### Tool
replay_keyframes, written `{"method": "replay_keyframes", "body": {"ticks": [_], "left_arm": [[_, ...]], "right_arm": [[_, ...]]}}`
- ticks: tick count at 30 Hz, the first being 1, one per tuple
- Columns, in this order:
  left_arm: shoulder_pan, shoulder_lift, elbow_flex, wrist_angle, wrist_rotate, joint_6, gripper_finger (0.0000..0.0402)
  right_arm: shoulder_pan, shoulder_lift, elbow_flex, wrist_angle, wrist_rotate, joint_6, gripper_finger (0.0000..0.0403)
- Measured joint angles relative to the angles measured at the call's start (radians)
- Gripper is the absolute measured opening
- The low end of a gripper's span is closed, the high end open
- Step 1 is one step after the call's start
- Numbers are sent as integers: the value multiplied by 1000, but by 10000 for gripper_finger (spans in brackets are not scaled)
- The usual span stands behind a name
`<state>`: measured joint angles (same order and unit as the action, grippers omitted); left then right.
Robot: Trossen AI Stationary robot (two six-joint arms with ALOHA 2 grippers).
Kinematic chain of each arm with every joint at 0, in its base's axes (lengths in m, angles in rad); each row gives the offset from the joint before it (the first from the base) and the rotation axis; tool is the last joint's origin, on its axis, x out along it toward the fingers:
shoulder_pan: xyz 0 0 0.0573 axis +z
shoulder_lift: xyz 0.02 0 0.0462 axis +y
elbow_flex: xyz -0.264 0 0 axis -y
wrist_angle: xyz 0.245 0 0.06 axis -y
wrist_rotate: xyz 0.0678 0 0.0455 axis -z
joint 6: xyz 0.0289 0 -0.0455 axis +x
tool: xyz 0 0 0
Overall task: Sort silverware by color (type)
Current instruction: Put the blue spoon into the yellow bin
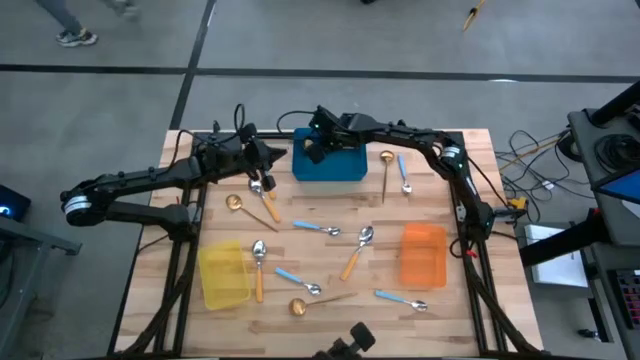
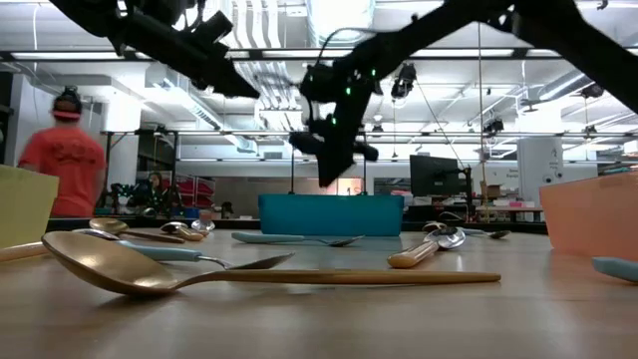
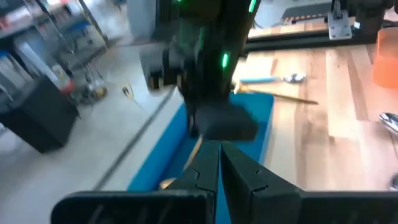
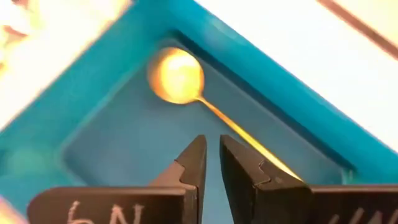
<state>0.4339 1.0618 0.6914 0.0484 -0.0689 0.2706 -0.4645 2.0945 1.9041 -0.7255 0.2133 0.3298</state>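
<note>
Starting at eleven o'clock on the desk [image 1: 330,255], the left hand [image 1: 268,155] is hovering with its fingers pressed fully together and nothing between them, just off the blue bin [image 1: 345,168] and above a cluster of spoons [image 1: 262,190]. At twelve o'clock, the right hand [image 4: 211,163] is hanging over the blue bin with its fingers nearly together, only a thin gap showing, and I am seeing nothing in them. A gold spoon [image 4: 180,78] is lying on the bin floor right under that hand, bowl in one corner and handle slanting toward the opposite wall, passing beneath the fingertips. The other silverware is lying scattered across the middle of the desk. For another pick, the left hand is sitting nearer the spoons at ten o'clock; the pair at one o'clock [image 1: 395,172], the gold one's handle running toward six, is closer to the right hand
</note>
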Motion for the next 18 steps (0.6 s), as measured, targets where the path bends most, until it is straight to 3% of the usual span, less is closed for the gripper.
{"method": "replay_keyframes", "body": {"ticks": [9, 18], "left_arm": [[0, 0, 0, -151, 0, -134, 0], [0, 0, 0, -269, 0, -234, 0]], "right_arm": [[67, -104, -48, 13, 60, -85, 38], [90, -278, -258, 63, 42, -105, 38]]}}
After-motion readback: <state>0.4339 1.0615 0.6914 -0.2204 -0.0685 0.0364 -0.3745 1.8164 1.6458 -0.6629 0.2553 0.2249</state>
